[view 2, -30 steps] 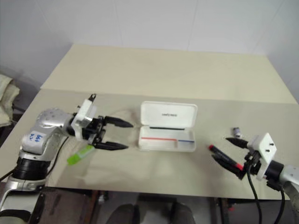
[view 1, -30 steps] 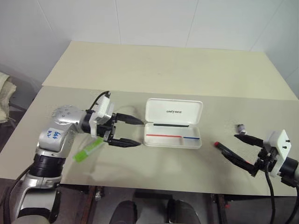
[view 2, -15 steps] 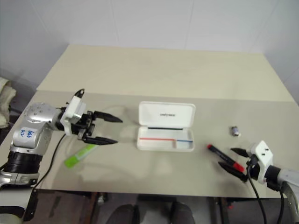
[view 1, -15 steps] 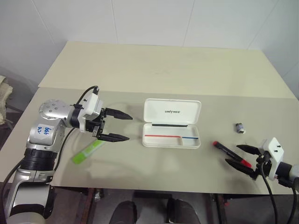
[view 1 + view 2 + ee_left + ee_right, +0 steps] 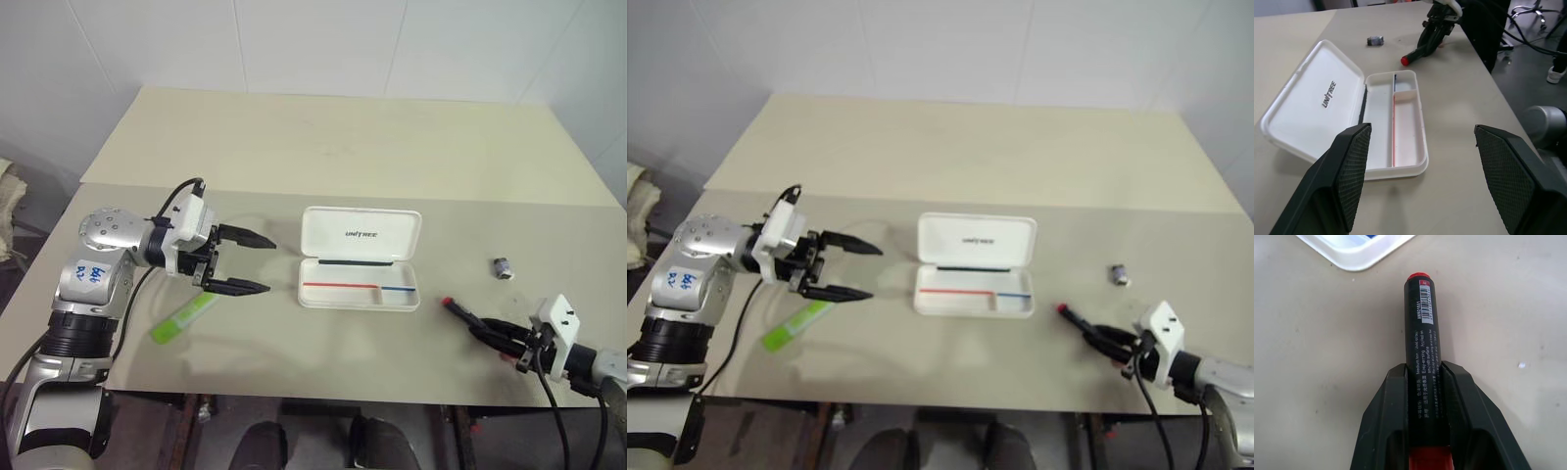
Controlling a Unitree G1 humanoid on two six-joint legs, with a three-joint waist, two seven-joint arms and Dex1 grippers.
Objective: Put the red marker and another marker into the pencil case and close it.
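The pencil case (image 5: 360, 291) lies open in the middle of the table, its white lid (image 5: 361, 233) laid back with the print showing. The red marker (image 5: 1421, 333), black-barrelled with a red end, lies low on the table to the right of the case, its red end pointing toward the case. My right gripper (image 5: 493, 333) is shut on its barrel. The light green marker (image 5: 186, 318) lies on the table at the left, below my left gripper (image 5: 269, 264). That gripper hovers open and empty, pointing at the case.
A small grey object (image 5: 503, 266) sits on the table right of the case. The table's front edge (image 5: 323, 395) runs close below both grippers. A seam (image 5: 392, 198) crosses the table behind the case.
My right gripper has sunk to the table and closed its fingers on the red marker. The left gripper stays open and has hardly moved.
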